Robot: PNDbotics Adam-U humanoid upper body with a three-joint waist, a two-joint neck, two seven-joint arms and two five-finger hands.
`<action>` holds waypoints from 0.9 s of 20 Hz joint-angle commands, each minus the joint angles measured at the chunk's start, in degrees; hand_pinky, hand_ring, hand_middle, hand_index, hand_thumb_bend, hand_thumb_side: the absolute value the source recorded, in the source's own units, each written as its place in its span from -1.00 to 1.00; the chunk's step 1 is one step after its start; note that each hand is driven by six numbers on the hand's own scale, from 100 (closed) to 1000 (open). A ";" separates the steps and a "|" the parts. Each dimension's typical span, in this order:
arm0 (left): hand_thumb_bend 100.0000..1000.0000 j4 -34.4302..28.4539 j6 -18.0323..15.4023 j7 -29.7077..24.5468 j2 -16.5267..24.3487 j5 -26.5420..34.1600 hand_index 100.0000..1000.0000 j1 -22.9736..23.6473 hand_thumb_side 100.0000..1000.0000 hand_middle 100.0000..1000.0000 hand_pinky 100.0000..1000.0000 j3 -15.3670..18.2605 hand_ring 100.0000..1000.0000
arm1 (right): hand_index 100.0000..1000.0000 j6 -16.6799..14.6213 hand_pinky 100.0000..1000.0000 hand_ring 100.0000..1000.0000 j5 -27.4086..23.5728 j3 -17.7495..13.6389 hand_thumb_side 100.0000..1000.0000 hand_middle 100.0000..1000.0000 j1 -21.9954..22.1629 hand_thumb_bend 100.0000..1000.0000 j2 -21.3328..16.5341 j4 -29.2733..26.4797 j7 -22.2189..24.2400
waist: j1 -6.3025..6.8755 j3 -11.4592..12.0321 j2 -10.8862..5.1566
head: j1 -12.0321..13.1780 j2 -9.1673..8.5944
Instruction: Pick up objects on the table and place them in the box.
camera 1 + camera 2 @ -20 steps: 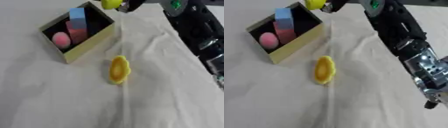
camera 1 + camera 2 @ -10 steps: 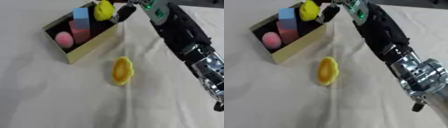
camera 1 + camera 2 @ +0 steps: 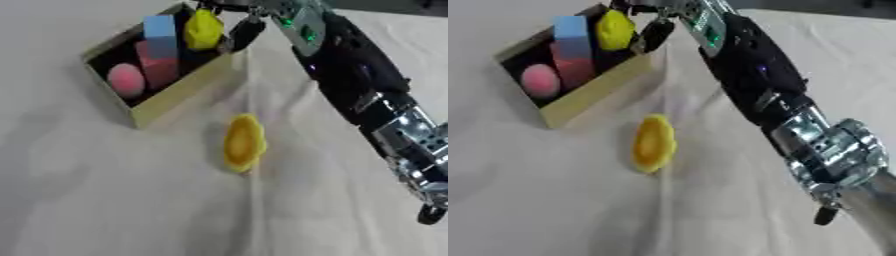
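Right hand over the box with a yellow piece.

Left eye view: right hand (image 3: pixel 229 20) pinches the yellow object (image 3: pixel 203 29) above the box (image 3: pixel 179 95).
Right eye view: pink ball (image 3: pixel 539 80) and blue block (image 3: pixel 572 35) sit inside; yellow dish (image 3: pixel 654 143) lies on the cloth (image 3: pixel 553 200) nearby.

A: What does everything rest on?

B: A surface (image 3: pixel 105 200) covered with a pale, off-white cloth (image 3: pixel 332 210). The cloth is wrinkled, with soft folds running down from the upper middle toward the near edge.

A: And what lies directly on it?

B: Two things. An open box (image 3: pixel 179 92) with tan walls and a dark inside sits toward the far left, turned at an angle. A yellow piece (image 3: pixel 242 143) with a wavy, scalloped edge lies flat on the cloth near the middle, just beside the box's near corner but apart from it.

A: Does the yellow piece touch a fold?

B: It lies along one of the long creases.
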 commanded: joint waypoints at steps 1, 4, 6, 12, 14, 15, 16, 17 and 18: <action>-0.08 -0.90 0.06 0.00 0.58 0.00 0.56 -0.34 -0.06 0.24 0.30 0.12 0.52 | 0.71 -0.93 0.75 0.83 0.99 -0.66 -0.74 0.52 -1.60 -0.28 -0.54 -0.52 0.81 | 0.45 -0.09 -1.25 | -0.20 0.01; -0.08 -0.90 0.13 -0.03 0.52 -0.03 0.56 -0.26 -0.06 0.24 0.30 0.09 0.52 | 0.74 -1.07 0.77 0.85 1.63 -0.76 -0.72 0.55 -1.75 -0.20 -0.59 -0.83 0.42 | 0.45 -0.23 -1.39 | -0.09 0.02; -0.07 -0.90 0.15 -0.04 0.50 -0.03 0.56 -0.22 -0.06 0.24 0.30 0.09 0.52 | 0.74 -1.07 0.77 0.85 2.01 -0.79 -0.72 0.56 -1.79 -0.16 -0.57 -0.88 0.05 | 0.44 -0.24 -1.47 | -0.04 -0.07; -0.07 -0.90 0.19 -0.05 0.48 -0.03 0.56 -0.04 -0.06 0.24 0.30 0.10 0.52 | 0.70 -1.13 0.75 0.82 1.65 -0.93 -0.76 0.51 -1.62 -0.22 -0.71 -1.44 -1.19 | 0.42 -0.41 -1.78 | 0.19 0.01; -0.07 -0.90 0.23 -0.04 0.52 -0.06 0.56 0.12 -0.06 0.24 0.30 0.12 0.52 | 0.68 -0.96 0.75 0.81 0.29 -1.36 -0.78 0.48 -1.56 -0.29 -1.20 -2.97 -2.18 | 0.41 -0.58 -1.96 | 0.35 0.21; -0.07 -0.90 0.25 -0.01 0.56 -0.09 0.56 0.22 -0.06 0.24 0.30 0.15 0.52 | 0.68 -0.95 0.74 0.80 -0.55 -1.39 -0.78 0.48 -1.48 -0.33 -1.68 -4.17 -2.77 | 0.41 -0.68 -2.06 | 0.46 0.34; -0.07 -0.90 0.25 0.03 0.63 -0.12 0.56 0.33 -0.06 0.24 0.30 0.20 0.52 | 0.68 -1.16 0.74 0.80 -1.44 -1.20 -0.77 0.48 -1.34 -0.34 -2.37 -5.54 -3.30 | 0.40 -0.78 -2.17 | 0.58 0.45; -0.07 -0.90 0.26 0.08 0.74 -0.16 0.56 0.46 -0.06 0.24 0.30 0.25 0.52 | 0.69 -1.23 0.74 0.80 -2.17 -0.91 -0.76 0.48 -1.19 -0.35 -3.12 -6.85 -3.63 | 0.37 -0.95 -2.27 | 0.78 0.57; -0.07 -0.90 0.28 0.16 0.86 -0.21 0.56 0.64 -0.06 0.24 0.30 0.34 0.52 | 0.69 -1.59 0.73 0.80 -2.89 -0.30 -0.76 0.48 -0.97 -0.35 -4.04 -8.25 -4.01 | 0.37 -1.06 -2.39 | 0.95 0.72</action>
